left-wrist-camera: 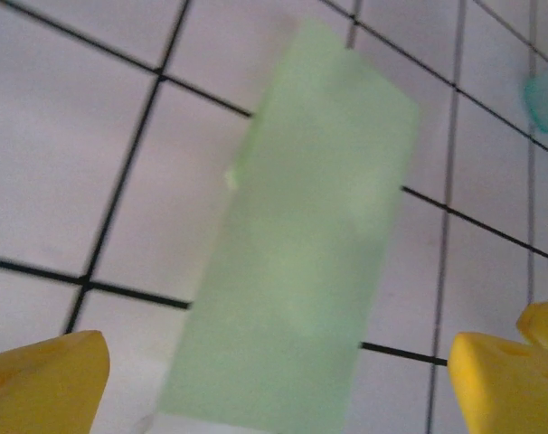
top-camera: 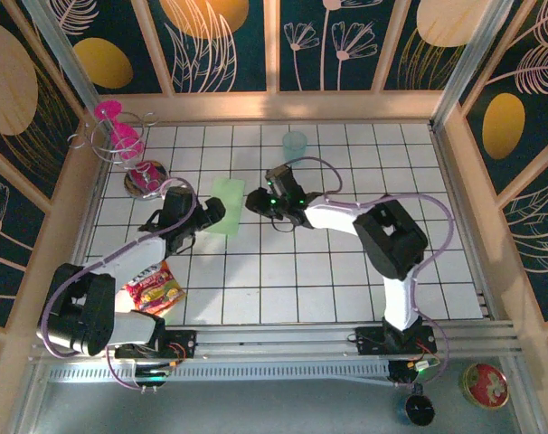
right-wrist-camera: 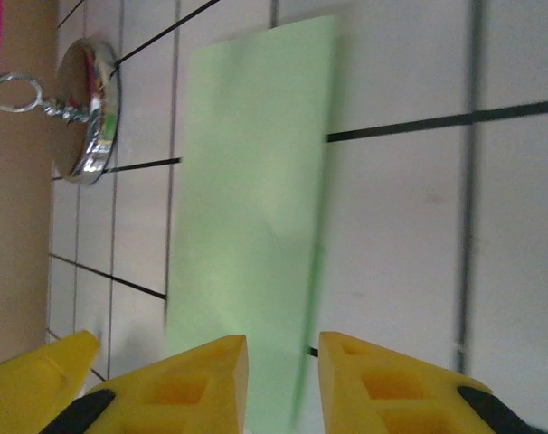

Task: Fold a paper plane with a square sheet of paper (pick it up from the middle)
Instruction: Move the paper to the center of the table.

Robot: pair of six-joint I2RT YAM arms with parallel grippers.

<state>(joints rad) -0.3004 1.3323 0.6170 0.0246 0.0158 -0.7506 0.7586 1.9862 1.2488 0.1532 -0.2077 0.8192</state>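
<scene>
Creasing the half-folded sheet (top-camera: 227, 204), which is lying flat at ten o'clock of the table (top-camera: 346, 280) centre: right claw (right-wrist-camera: 283, 362) is standing narrow astride its three o'clock edge, not yet pinching; left claw (left-wrist-camera: 278, 362) is gaping wide at eight o'clock. Pinching squarely should be keeping the edges aligned.

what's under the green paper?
The white gridded table: black grid lines run under the green paper and reappear on its other side. Whatever lies within its outline is covered, so I cannot tell.
</scene>
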